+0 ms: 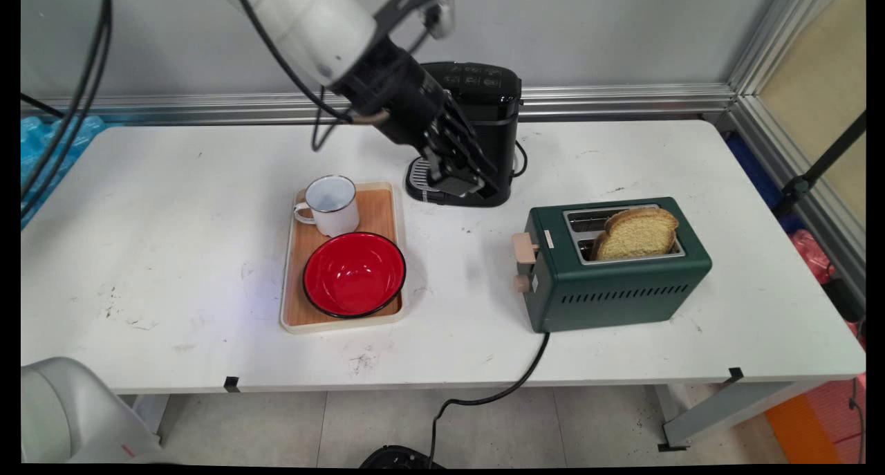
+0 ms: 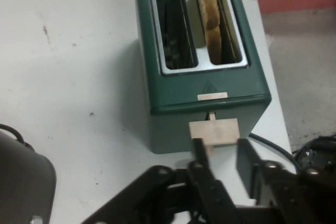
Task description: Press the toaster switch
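A dark green toaster stands right of the table's middle, with a slice of toasted bread upright in its near slot; the far slot is empty. Its beige lever and knob face left. My gripper hangs above the table to the toaster's left, in front of the coffee machine, tilted toward the toaster and touching nothing. In the hand view the toaster fills the centre with the bread in its right slot. The lever sits just beyond my open gripper, which holds nothing.
A black coffee machine stands at the back behind the gripper. Left of it a wooden tray carries a white mug and a red bowl. The toaster's black cord drops over the table's front edge.
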`<state>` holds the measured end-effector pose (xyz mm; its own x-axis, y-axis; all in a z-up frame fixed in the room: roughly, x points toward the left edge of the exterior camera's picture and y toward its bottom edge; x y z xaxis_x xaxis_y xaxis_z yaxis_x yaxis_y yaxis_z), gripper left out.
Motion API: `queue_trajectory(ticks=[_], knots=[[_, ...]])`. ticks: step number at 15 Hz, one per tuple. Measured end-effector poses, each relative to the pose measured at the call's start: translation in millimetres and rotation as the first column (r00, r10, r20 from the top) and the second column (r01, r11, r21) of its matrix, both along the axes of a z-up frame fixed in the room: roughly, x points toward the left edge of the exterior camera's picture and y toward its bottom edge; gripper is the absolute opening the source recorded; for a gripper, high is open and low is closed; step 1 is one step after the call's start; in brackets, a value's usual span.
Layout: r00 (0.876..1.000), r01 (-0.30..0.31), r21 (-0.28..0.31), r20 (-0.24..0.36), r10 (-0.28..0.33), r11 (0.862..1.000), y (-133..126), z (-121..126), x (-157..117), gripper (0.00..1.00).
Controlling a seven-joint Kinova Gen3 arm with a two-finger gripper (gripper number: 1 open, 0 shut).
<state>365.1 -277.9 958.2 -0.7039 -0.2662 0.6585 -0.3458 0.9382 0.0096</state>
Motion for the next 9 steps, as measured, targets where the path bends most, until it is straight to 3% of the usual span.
queue_trajectory(ticks=[9], knots=[[0.997, 0.007, 0.047, 0.075, -0.01, 0.999, -17.5, -40.3, -43.4, 0.0]])
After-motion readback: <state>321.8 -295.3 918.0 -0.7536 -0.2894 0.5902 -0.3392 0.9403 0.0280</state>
